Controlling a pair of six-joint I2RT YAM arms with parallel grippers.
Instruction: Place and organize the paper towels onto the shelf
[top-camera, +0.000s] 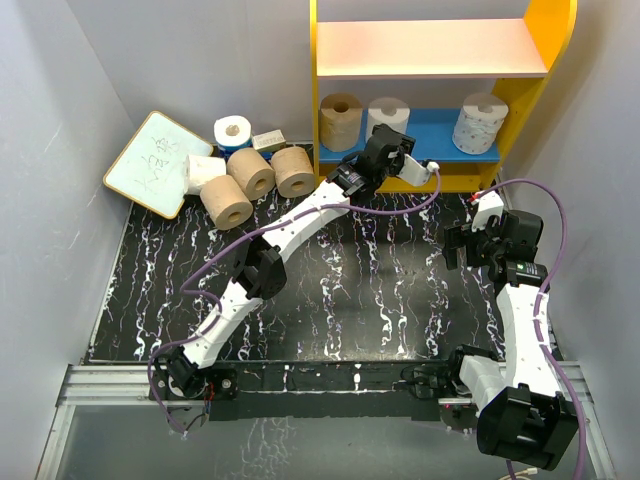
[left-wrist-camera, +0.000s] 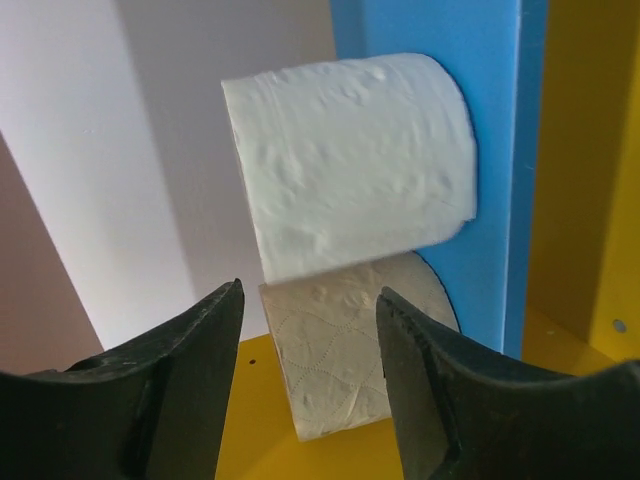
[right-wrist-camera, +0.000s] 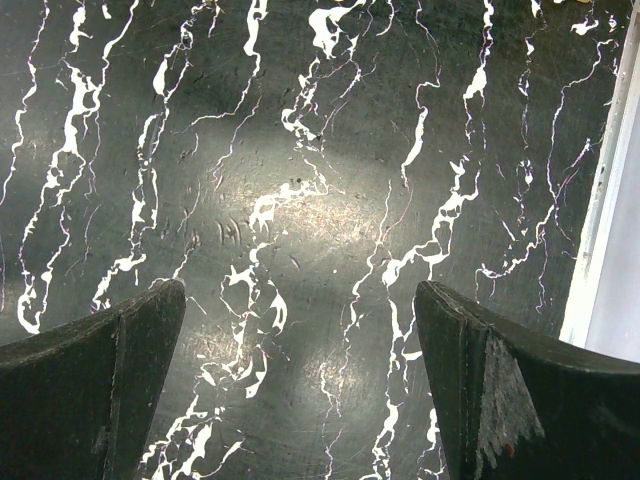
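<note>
1. Top external view: the left arm (top-camera: 300, 225) stretches diagonally across the black marbled table (top-camera: 330, 300), and its wrist reaches the front edge of the shelf (top-camera: 530, 90) at the blue lower board (top-camera: 435, 130).
2. Three paper towels stand on that board. A tan roll (top-camera: 341, 120) is at the left, a white roll (top-camera: 388, 113) just beside it, and a patterned white roll (top-camera: 480, 122) well apart to the right.
3. In the left wrist view (turned sideways, so the blue board runs upright) the left gripper (left-wrist-camera: 310, 292) has its jaws parted and holds nothing. The white roll sits just beyond the fingertips, and as far as we can see neither touches it.
4. Five loose rolls (top-camera: 250, 173), three tan and two white, cluster on the table at far left, near the writing board (top-camera: 150, 165) and a small box (top-camera: 268, 140).
5. The right arm (top-camera: 520, 320) is folded back along the right side. The right gripper (right-wrist-camera: 300, 290) hangs over bare tabletop, jaws spread wide with nothing between them.
</note>
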